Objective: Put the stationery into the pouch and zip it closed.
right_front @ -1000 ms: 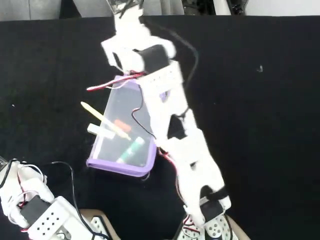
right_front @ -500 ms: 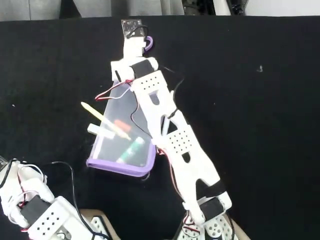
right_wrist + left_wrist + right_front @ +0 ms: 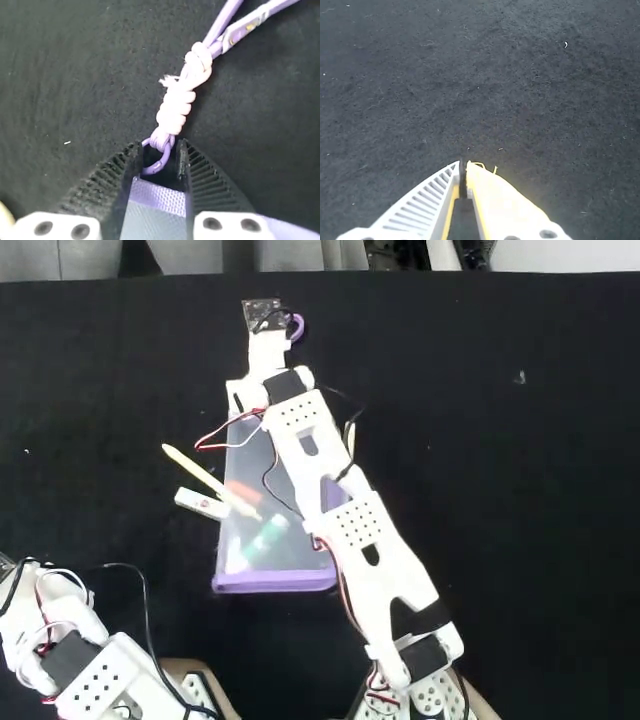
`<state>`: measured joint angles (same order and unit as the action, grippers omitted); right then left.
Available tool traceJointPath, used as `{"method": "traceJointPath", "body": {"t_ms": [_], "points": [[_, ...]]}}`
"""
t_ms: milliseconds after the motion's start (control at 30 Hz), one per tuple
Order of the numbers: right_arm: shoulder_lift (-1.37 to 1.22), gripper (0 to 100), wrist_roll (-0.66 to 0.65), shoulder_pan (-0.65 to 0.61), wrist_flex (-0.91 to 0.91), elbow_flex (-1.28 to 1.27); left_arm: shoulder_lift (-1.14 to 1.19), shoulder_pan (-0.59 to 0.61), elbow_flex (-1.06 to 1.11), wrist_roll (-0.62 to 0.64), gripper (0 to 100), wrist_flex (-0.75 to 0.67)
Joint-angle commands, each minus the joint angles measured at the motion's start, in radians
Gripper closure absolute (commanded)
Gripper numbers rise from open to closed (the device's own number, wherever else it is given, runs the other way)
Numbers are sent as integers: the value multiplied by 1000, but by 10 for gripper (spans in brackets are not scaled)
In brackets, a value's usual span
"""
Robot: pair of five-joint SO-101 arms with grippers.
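Pouch of clear plastic with purple fabric edging (image 3: pixel 262 565) is lying flat on the black table (image 3: pixel 520 490), lengthwise under my right arm (image 3: pixel 350 530), which is stretching across it to its far end. Through the clear side an orange-red piece (image 3: pixel 243 492) and a green piece (image 3: pixel 264 536) are showing from underneath. A long yellow pencil (image 3: pixel 195 470) is slanting out past the pouch's left edge, and its other end is lying underneath. A short white stick (image 3: pixel 200 504) is lying just beside that same edge. At the far end my right gripper (image 3: pixel 160 159) is part open, with the small purple ring (image 3: pixel 159 143) between its black ribbed fingers (image 3: pixel 120 170), and a knotted lavender cord (image 3: pixel 182 102) is running away from the ring over the table. My left gripper (image 3: pixel 463 169) is hanging over the black table, well apart from the pouch, with its white and yellow fingers pressing together
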<state>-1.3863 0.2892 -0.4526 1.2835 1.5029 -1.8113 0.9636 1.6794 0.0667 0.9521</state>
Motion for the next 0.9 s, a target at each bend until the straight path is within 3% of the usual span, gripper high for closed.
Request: {"method": "traceJointPath", "body": {"t_ms": [0, 67, 167, 500, 867], "points": [[8, 875, -110, -23, 17, 4, -5, -8, 19, 3, 970, 5], [8, 883, -163, -41, 38, 5, -5, -7, 19, 3, 970, 5], [15, 986, -244, -52, 89, 13, -5, -7, 19, 3, 970, 5], [116, 988, -373, -26, 244, 111, -5, -8, 19, 3, 970, 5], [407, 988, -379, -31, 278, 168, -5, -8, 19, 3, 970, 5]]}}
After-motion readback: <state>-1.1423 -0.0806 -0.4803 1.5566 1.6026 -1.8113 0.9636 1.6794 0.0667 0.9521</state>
